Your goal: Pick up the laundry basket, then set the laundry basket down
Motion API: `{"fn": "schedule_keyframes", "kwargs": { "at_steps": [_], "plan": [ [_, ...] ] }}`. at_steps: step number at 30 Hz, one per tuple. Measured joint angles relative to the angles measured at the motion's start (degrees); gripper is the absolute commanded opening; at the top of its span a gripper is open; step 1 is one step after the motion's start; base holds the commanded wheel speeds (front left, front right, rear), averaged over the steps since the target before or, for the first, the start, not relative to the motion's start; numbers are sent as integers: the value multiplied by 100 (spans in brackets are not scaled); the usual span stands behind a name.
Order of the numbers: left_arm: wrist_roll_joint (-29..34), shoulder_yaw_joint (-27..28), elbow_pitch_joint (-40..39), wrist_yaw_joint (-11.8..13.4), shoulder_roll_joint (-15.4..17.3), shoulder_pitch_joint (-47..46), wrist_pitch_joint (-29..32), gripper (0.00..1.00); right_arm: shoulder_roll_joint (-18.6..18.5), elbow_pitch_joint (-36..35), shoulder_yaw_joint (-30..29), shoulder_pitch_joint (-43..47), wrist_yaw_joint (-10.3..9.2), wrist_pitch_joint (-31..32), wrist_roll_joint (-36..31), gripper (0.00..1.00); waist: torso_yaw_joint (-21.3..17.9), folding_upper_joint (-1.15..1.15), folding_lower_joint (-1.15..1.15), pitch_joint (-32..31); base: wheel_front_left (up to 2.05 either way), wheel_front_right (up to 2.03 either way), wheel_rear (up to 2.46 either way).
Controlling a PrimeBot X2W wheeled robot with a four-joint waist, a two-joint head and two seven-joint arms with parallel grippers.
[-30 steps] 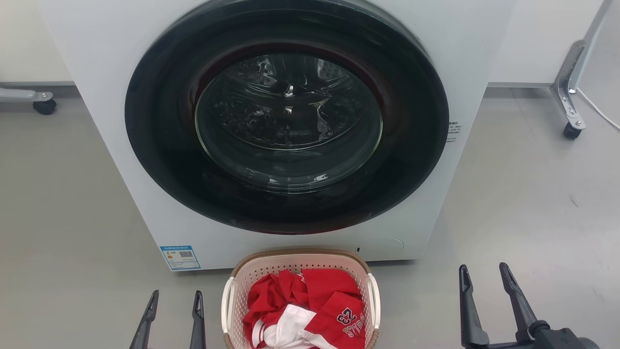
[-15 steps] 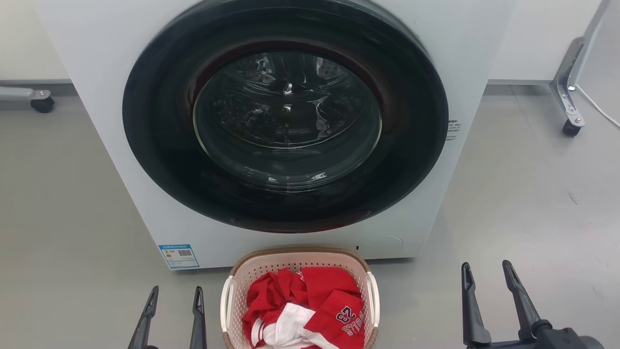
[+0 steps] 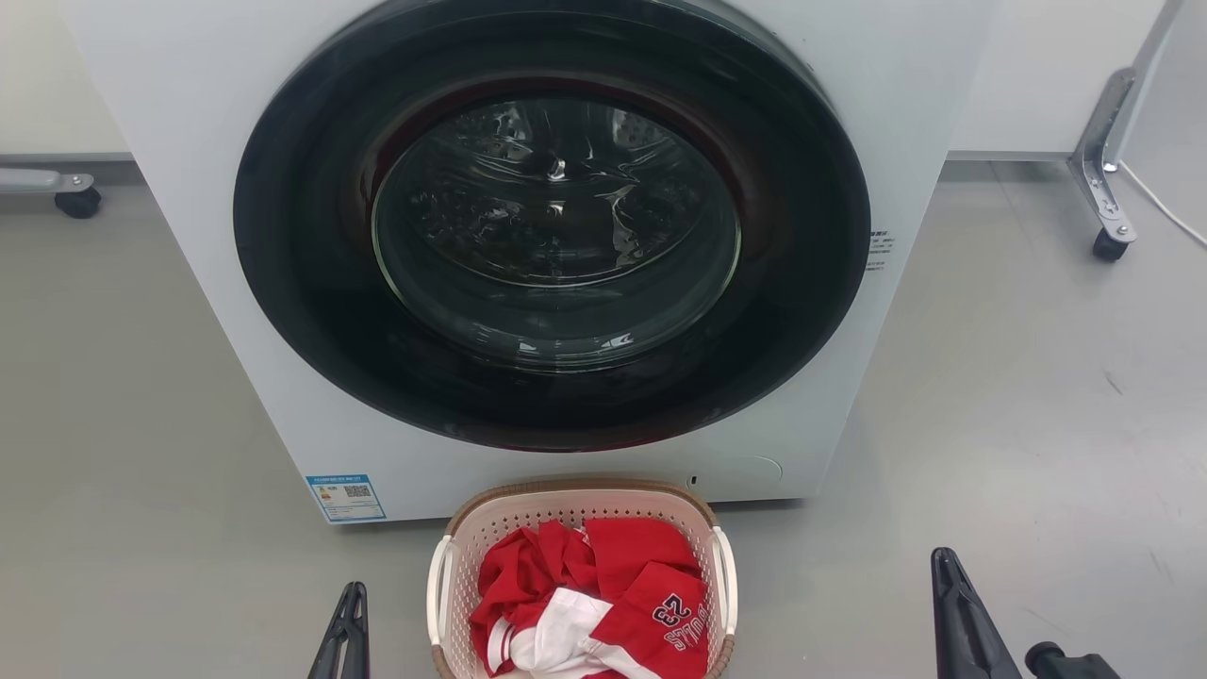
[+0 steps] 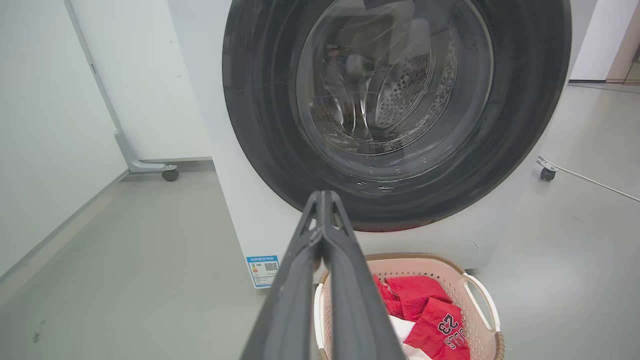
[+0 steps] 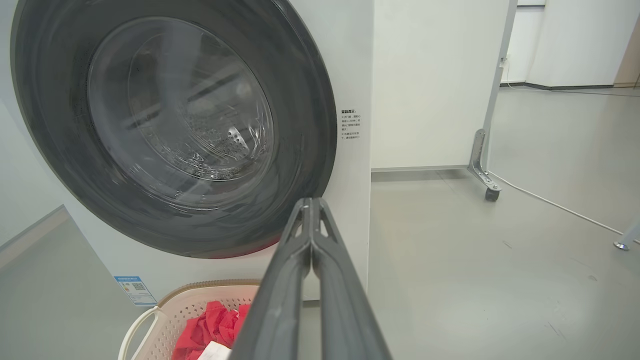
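Staging pre-grasp, not lifting yet. Seeing laundry basket point(image 3: 577, 489) on floor point(image 3: 1000, 377) just before washing machine point(image 3: 179, 245), between left gripper point(image 3: 352, 604) and right gripper point(image 3: 946, 577), both pinched closed, empty. Probably needing opening, then reaching for handles point(image 3: 724, 577).

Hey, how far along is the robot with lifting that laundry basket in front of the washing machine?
Nothing looks done yet: the laundry basket sits on the floor in front of the washing machine, red clothes inside. In hand: the left gripper and right gripper flank it, both shut and empty, apart from its white handles. Left: grasp, lift, then set it down.
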Motion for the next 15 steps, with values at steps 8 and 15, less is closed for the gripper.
{"fn": "schedule_keyframes", "kwargs": {
  "at_steps": [8,15],
  "plan": [
    [-616,148,146,-107,-11,-25,136,0,14,141,-166,-21,113,164,638,0,-9,0,0,8,0,0,0],
    [-1356,227,245,-208,-30,-85,308,0,31,224,-310,-146,231,339,1345,0,-17,0,0,12,0,0,0]
  ]
}}
